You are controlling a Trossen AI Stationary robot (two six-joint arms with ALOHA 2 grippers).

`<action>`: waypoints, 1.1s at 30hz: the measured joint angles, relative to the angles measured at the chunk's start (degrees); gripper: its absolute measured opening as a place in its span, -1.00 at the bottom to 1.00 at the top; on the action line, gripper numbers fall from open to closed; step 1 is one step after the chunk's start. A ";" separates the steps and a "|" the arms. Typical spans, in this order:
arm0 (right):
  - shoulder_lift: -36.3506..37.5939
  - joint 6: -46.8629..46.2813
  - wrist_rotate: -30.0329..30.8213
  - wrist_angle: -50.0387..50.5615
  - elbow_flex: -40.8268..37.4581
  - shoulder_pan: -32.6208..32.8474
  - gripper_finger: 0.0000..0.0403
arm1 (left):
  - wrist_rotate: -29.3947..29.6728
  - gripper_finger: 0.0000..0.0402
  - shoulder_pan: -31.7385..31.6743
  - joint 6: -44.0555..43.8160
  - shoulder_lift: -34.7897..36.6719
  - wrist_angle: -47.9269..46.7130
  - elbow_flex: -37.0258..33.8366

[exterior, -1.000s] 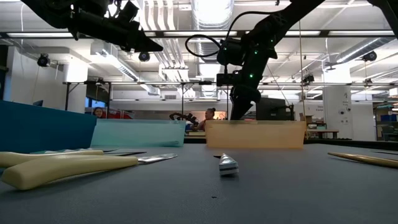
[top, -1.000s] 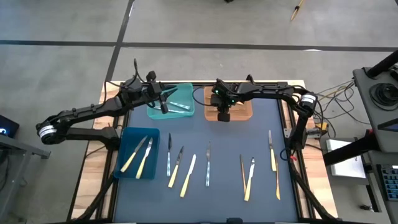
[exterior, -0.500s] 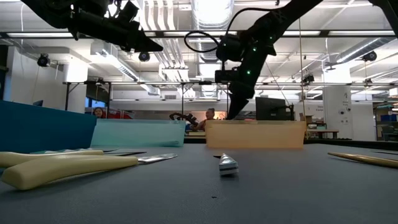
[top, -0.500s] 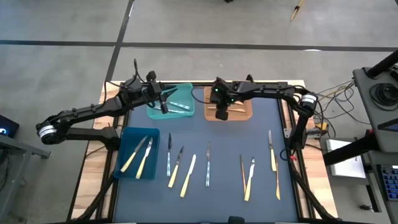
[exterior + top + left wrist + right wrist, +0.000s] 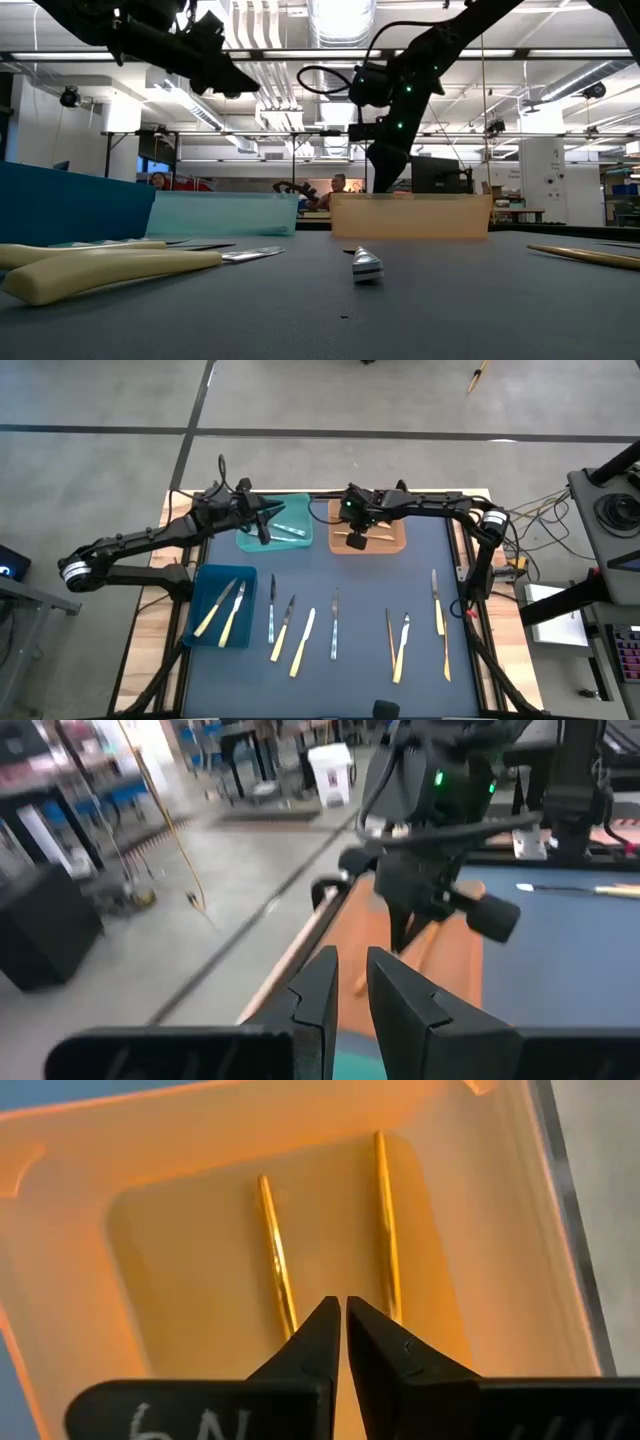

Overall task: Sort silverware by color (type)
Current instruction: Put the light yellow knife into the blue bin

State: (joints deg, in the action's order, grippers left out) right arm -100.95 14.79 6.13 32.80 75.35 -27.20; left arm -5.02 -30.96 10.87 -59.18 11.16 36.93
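Compared with a second ago, the right gripper has pressed its fingers together, empty, and still sits above the orange bin at the table's far edge. Left gripper has barely moved; it hovers over the teal bin, fingers nearly together with a narrow gap, holding nothing.

Two orange-tan pieces lie side by side in the orange bin, seen clearly only in the right wrist view. Two pale yellow pieces lie in the dark blue bin. Remaining silverware lies in a loose row on the near mat, well apart from both grippers.

The low view shows a person beyond the bins.
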 joint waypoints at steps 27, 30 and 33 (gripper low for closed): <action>1.81 -0.20 0.05 -1.77 -0.63 0.30 -0.95 | -0.20 -0.80 6.20 -22.61 -0.03 -6.22 -1.60; 3.52 -0.52 0.08 -1.90 -0.62 0.92 -0.95 | -0.20 -0.80 8.80 -23.68 -0.04 -6.49 -1.70; 5.03 -0.53 0.06 -1.84 -0.61 1.91 -0.95 | -0.20 -0.80 11.39 -24.41 -0.04 -6.67 -1.70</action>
State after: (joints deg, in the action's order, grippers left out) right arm -95.92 14.26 6.19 30.95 74.74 -25.29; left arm -5.21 -19.57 -13.54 -59.22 4.49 35.22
